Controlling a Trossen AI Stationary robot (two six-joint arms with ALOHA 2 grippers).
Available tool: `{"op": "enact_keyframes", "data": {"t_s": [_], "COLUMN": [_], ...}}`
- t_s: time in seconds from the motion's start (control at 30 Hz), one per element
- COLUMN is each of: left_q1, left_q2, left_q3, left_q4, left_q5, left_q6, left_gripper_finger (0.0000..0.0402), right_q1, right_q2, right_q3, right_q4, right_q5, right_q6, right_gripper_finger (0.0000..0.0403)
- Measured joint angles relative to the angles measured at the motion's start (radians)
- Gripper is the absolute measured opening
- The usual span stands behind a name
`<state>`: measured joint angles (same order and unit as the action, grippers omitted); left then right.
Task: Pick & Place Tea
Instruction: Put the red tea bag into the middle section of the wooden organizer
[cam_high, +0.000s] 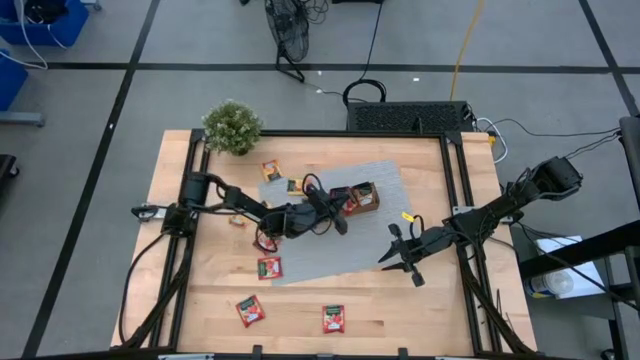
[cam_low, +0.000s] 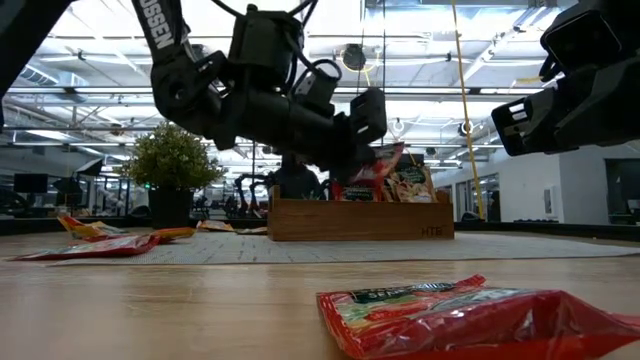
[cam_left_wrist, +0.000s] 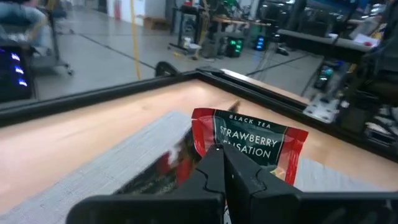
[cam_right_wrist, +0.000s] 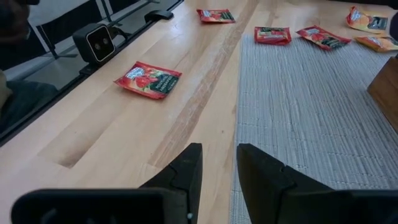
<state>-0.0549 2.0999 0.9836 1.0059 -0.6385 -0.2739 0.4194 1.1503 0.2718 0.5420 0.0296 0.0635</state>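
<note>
Front sachet (cam_low: 478, 318): red, flat on the wood, nearest the low camera.
Left gripper (cam_high: 340, 215): fingers pinched on a red sachet (cam_left_wrist: 249, 143) hanging upright, just beside the tray (cam_high: 365, 196).
Tray: just to the right of that gripper; left arm nearer.
Right gripper (cam_high: 398, 254): fingers part-spread, holding nothing, at the mat's (cam_high: 375, 240) edge.

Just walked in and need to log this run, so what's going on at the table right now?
The left gripper is shut on a red tea sachet, holding it by the wooden tray on the grey mat. The tray already holds some sachets. The right gripper, fingers apart and empty, waits at the mat's edge. More sachets lie loose on the table, one red one near the front edge.
</note>
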Motion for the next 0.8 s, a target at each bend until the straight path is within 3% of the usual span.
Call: {"op": "enact_keyframes", "data": {"t_s": [0.37,0.8], "left_q1": [-0.008,0.003], "left_q2": [0.003,0.006], "left_q3": [0.000,0.000], "left_q4": [0.010,-0.019], "left_q5": [-0.088,-0.097], "left_q6": [0.025,0.040], "left_gripper_finger": [0.0000,0.0001], "right_q1": [0.000,0.000], "right_q2": [0.000,0.000], "right_q3": [0.000,0.000], "right_q4": [-0.001,0.000], "right_q5": [0.000,0.000], "right_q6": [0.002,-0.002], "right_gripper_finger": [0.0091,0.0091]}}
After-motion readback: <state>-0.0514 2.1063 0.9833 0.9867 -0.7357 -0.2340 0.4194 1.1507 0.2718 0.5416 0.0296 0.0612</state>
